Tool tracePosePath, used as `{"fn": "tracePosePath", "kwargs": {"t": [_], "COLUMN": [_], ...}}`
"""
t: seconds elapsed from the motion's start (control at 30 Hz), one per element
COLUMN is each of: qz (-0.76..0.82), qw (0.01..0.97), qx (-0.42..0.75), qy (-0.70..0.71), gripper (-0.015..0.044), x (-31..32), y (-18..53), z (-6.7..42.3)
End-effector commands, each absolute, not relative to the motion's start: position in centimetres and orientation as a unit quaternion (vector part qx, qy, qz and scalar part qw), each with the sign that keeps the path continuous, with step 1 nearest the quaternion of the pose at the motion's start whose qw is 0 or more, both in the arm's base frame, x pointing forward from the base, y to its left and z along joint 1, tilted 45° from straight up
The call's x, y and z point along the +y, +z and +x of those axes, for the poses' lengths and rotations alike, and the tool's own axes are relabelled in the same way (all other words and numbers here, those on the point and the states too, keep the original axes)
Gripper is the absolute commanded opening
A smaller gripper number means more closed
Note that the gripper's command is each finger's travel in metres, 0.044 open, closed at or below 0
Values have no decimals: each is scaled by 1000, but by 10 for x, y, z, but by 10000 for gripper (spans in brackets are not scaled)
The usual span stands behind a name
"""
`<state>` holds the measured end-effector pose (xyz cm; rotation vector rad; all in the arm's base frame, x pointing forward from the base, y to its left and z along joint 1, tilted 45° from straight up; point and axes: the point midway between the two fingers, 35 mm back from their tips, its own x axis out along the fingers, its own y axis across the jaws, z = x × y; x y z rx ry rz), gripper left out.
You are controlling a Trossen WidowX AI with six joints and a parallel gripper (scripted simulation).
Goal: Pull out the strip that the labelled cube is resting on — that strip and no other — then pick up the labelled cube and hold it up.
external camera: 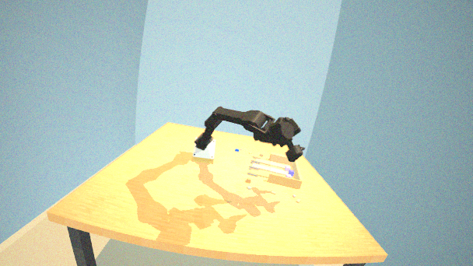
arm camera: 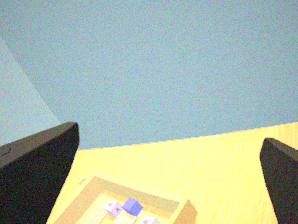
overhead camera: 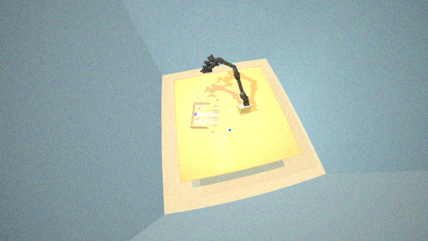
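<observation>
Above one side of the desk (overhead camera: 253, 142) (external camera: 311, 227) (arm camera: 225, 165), the black arm (overhead camera: 237, 75) (external camera: 233, 116) arches from its base, with its pincer (overhead camera: 203, 70) (external camera: 299, 152) (arm camera: 172, 141) raised, wide open and holding nothing. A low, walled tray (overhead camera: 199, 127) (external camera: 285, 181) (arm camera: 145, 192) stands on the desk, with pale strips (overhead camera: 205, 115) (external camera: 266, 169) (arm camera: 92, 215) reaching out through its open side toward the arm's base. The task looks to be at its beginning: the strips lie side by side at the tray, and no cube is lifted. The right strip has yet to be drawn out, and the labelled cube picked up and held high.

Near the tray's back wall are three cubes. A blue cube (overhead camera: 195, 113) (external camera: 291, 173) (arm camera: 132, 206) sits between two pale ones, each bearing a dark mark in the wrist view (the marks are too blurred to read). The labelled cube is probably one of that pale pair, but I cannot tell which, nor which strip bears it. Both lie inside the tray, lower than the pincer and off to its side, well apart from it; from the wrist they appear low in the picture, between the two fingers.
</observation>
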<state>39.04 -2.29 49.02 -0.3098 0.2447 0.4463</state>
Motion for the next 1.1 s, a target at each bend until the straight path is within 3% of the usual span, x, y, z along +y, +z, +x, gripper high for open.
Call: {"fn": "tracePosePath", "kwargs": {"t": [0.0,0.57,0.8,1.07], "qz": [-152,-189,-243,-312], "qw": [956,945,933,918], "qx": [121,234,255,245], "qy": [219,129,77,15], "gripper": [400,400,400,400], "x": [-23,70,118,149], "y": [489,331,251,171], "z": [391,445,423,362]}}
